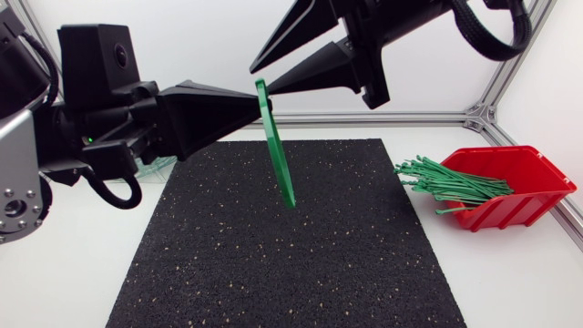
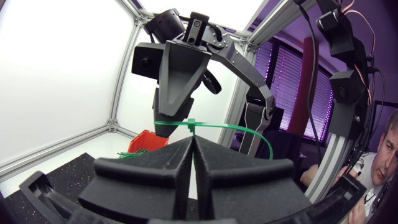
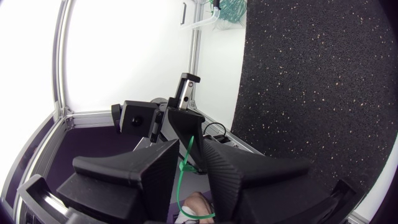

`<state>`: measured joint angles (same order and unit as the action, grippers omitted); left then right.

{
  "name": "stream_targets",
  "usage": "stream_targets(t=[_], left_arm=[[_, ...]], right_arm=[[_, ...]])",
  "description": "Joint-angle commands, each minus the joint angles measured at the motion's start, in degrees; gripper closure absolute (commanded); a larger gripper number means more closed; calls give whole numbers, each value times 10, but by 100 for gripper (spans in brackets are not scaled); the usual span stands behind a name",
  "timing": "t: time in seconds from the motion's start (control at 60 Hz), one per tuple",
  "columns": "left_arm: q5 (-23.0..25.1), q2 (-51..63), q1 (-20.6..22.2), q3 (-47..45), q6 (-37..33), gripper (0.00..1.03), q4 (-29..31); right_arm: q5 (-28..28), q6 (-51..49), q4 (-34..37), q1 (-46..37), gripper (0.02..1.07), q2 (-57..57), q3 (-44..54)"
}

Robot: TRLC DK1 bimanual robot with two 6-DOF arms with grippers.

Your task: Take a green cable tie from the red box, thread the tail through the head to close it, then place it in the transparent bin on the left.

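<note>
Head view: a long green plastic cable tie (image 1: 278, 150) hangs in the air above the far edge of the black speckled mat (image 1: 273, 264), mid-counter.
Left jaws: pressed together on the tie's upper end, at its head (image 2: 191, 124).
Right jaws: parted, with the tie's short end between them and not pinched.
Closure: I cannot tell whether the tail is latched through the head.
Red plastic box (image 1: 524, 182): at the counter's right edge, with spare green ties (image 1: 451, 182) spilling over its lip.
Transparent bin (image 1: 157, 166): near the counter's left edge, mostly hidden under the left arm (image 1: 100, 118).
Risk, unthreading: if the right jaws close off-line, they could push the tail back out.
Risk, drop: the left hold looks thin, so a sideways tug could twist the tie free onto the mat.
Risk, clash: the wedge tips nearly meet, so a small overrun would knock them together.
</note>
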<state>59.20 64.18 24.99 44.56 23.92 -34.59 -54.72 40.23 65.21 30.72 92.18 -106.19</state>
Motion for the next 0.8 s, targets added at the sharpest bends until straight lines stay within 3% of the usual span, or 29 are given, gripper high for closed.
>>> stream_targets(t=[0.0,0.2,0.367,0.783], left_arm=[[5,-3,7,-6,-6,100,-11],[5,-7,8,-9,-6,100,-10],[5,-10,9,-10,-6,100,-10],[5,-28,20,-14,-6,100,-7]], right_arm=[[10,-6,4,6,80,5,-4],[22,-5,-1,10,84,0,1],[37,-5,-6,11,101,-12,5],[52,-1,-21,10,101,-12,7]])
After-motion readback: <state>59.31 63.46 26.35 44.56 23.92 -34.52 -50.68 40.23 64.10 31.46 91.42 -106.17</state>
